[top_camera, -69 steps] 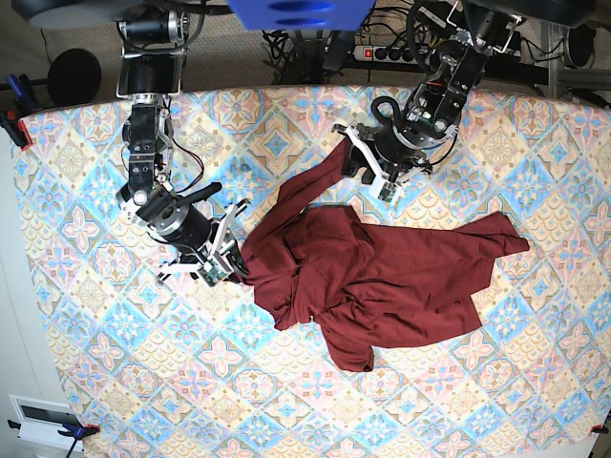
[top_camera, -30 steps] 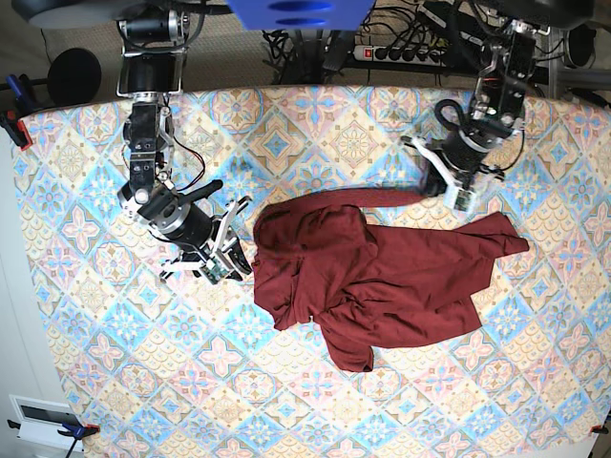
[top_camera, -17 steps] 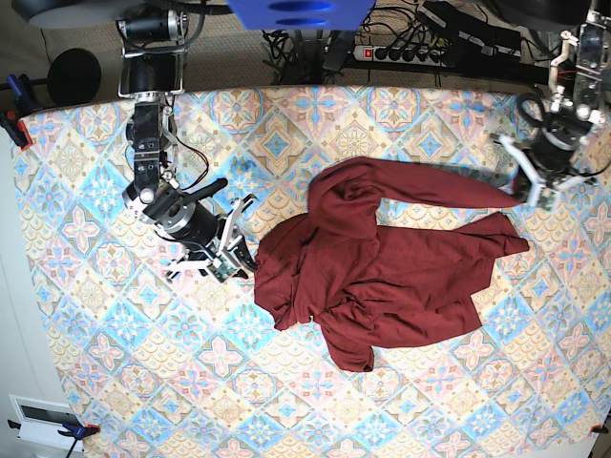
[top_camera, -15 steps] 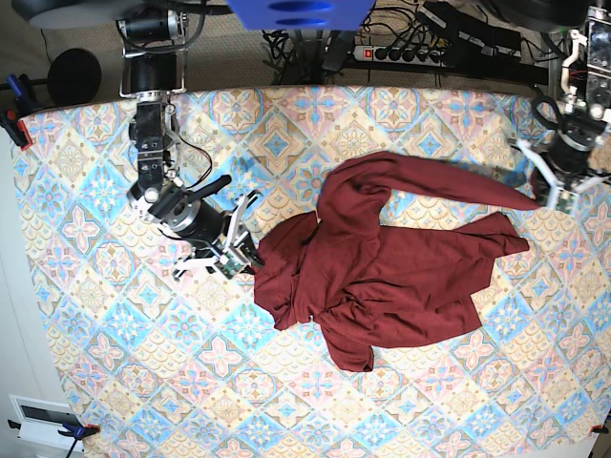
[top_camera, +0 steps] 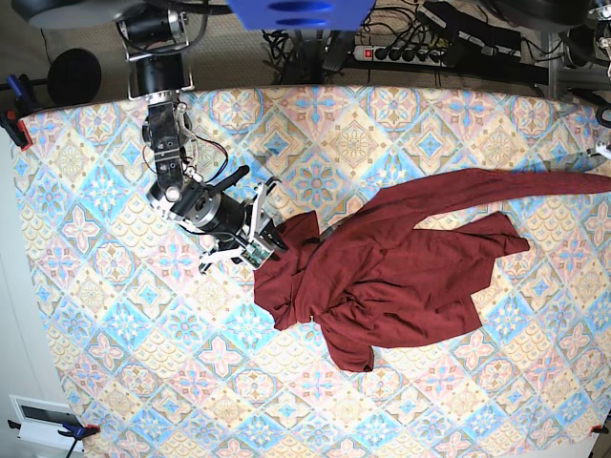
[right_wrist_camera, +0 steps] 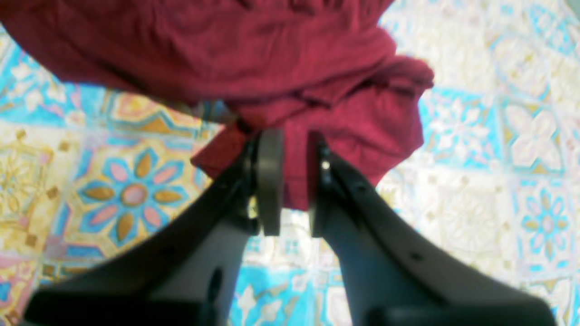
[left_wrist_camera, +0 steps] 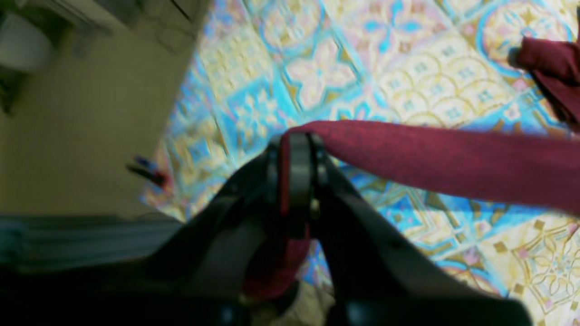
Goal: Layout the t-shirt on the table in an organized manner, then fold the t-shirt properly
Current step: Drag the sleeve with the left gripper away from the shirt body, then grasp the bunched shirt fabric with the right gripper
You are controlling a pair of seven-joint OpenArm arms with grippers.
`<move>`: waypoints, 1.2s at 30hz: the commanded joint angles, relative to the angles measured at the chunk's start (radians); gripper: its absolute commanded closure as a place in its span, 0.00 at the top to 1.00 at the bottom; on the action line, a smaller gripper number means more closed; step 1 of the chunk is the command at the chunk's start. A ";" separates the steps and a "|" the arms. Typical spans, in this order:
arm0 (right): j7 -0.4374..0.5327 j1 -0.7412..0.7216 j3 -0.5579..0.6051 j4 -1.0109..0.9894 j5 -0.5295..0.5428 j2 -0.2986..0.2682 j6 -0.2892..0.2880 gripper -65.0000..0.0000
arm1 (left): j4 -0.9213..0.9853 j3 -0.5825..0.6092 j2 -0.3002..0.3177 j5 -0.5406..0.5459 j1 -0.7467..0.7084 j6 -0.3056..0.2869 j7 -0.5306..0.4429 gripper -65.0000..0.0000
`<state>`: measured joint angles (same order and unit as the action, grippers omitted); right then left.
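The dark maroon t-shirt [top_camera: 401, 277] lies crumpled mid-table [top_camera: 95, 334], with one long strip pulled taut to the base view's right edge. My left gripper [left_wrist_camera: 294, 167] is shut on the end of that strip [left_wrist_camera: 430, 158], above the table's edge; in the base view it is out of frame. My right gripper [top_camera: 265, 244] is at the shirt's left edge. In the right wrist view its fingers [right_wrist_camera: 270, 181] stand a narrow gap apart, and bunched shirt fabric [right_wrist_camera: 344, 122] shows in and beyond the gap.
A power strip [top_camera: 401, 52] and cables lie beyond the table's far edge. A black round object [top_camera: 74, 76] and a clamp [top_camera: 14, 124] sit at the far left corner. A white box [top_camera: 43, 415] is on the floor at front left.
The left gripper has pulled the shirt's strip further right, out of the base view, drawing the upper bunch rightward. The right gripper has moved right onto the shirt's left edge.
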<state>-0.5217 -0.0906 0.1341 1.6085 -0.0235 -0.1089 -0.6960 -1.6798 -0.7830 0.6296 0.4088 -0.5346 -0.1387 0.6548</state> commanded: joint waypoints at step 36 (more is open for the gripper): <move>-0.079 -0.291 0.029 -0.281 0.018 0.050 0.003 0.39 | 0.154 0.032 -0.058 -0.006 0.052 0.012 -0.103 0.00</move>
<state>-0.6308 -0.3370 0.1616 1.3071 -0.0216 -0.0643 -0.6964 -1.5124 -0.7403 0.5453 0.3996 -0.4801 -0.1314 0.5755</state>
